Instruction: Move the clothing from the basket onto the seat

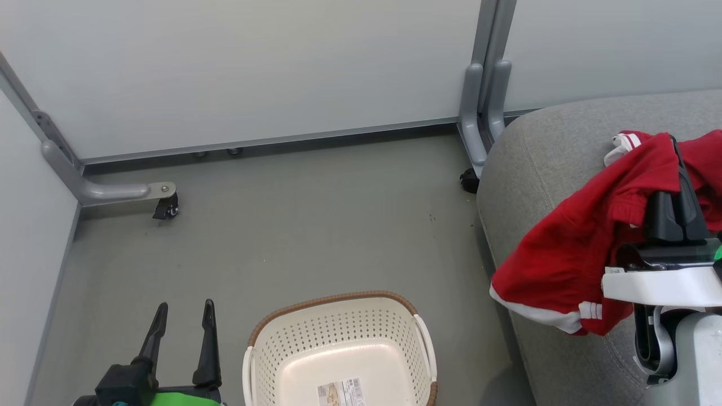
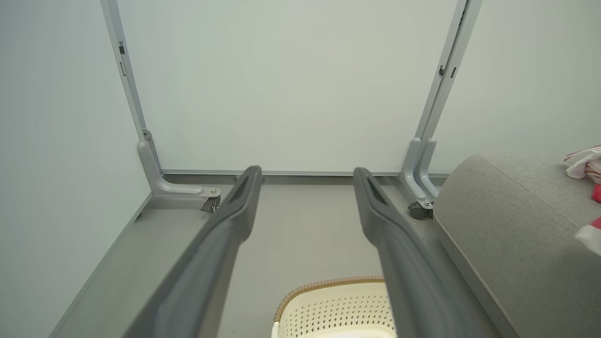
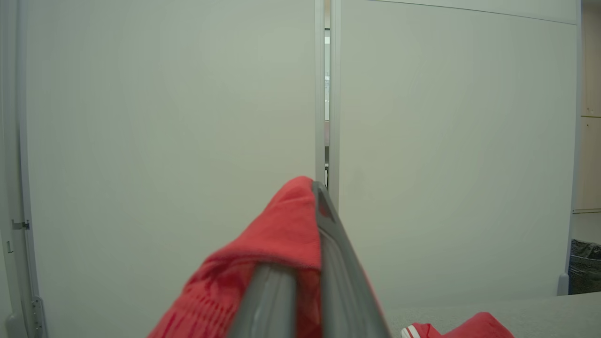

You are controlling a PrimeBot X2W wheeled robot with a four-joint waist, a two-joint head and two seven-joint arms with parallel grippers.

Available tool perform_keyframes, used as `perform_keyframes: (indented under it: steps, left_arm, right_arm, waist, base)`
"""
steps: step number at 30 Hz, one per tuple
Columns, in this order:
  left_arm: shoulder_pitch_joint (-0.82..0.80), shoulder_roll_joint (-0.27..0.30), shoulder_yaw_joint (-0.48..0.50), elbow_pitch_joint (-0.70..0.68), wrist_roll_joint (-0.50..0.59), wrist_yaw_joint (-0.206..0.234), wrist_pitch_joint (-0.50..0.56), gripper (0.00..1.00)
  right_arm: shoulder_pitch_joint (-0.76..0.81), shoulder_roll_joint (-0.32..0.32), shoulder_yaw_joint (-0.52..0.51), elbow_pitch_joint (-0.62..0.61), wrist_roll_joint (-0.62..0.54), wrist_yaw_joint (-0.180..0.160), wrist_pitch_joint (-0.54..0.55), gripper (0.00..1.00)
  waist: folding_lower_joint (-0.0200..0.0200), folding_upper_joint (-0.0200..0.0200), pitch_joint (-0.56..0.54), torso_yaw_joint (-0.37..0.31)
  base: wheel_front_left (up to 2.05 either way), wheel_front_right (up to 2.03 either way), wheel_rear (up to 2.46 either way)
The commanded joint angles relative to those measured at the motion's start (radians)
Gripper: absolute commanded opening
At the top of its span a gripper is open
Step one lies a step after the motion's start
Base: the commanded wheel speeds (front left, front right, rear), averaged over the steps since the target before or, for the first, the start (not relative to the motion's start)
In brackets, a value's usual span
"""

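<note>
One garment [image 1: 564, 248] held over seat [image 1: 536, 146] edge, open floor [image 1: 316, 225] beyond basket [image 1: 333, 299] rim

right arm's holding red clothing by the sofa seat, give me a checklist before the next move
1. Grip: right end effector shut on the red garment: ok.
2. Placement: held garment fully over the seat: cannot tell; its lower hem hangs near the seat's edge.
3. Source: basket emptied: ok, the part in view holds just a label.
4. Landing spot: part of the held garment lies on the seat: ok.
5. Other arm: left end effector open, beside the basket: ok.
</note>
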Motion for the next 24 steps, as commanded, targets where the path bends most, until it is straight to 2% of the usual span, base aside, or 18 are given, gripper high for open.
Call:
perform_keyframes:
  steps: [1,12,16,24]
  left_arm:
    - [0.014,0.002,-0.004,-0.003,-0.004,0.004,0.001,1.0]
    - [0.021,0.002,-0.007,-0.009,-0.024,0.006,0.001,1.0]
    - [0.021,0.002,-0.015,-0.015,-0.028,0.004,0.001,1.0]
    - [-0.006,0.002,-0.02,-0.034,-0.02,0.001,0.001,1.0]
  right_arm:
    - [-0.005,-0.002,0.001,0.001,0.006,-0.001,0.0,0.0]
    - [-0.018,-0.003,-0.011,-0.012,-0.013,-0.001,0.0,0.0]
    - [-0.022,-0.002,-0.016,-0.018,-0.025,-0.001,0.0,0.0]
    - [-0.062,-0.002,-0.017,-0.043,-0.052,-0.001,0.0,0.0]
  waist:
    - [0.0,0.0,-0.001,-0.001]
    - [0.0,0.0,-0.008,-0.037]
    - [0.0,0.0,-0.001,-0.085]
    - [0.0,0.0,0.031,-0.248]
  base:
    - [0.0,0.0,0.0]
    - [0.0,0.0,0.0]
    - [0.0,0.0,0.0]
    - [0.0,0.0,0.0]
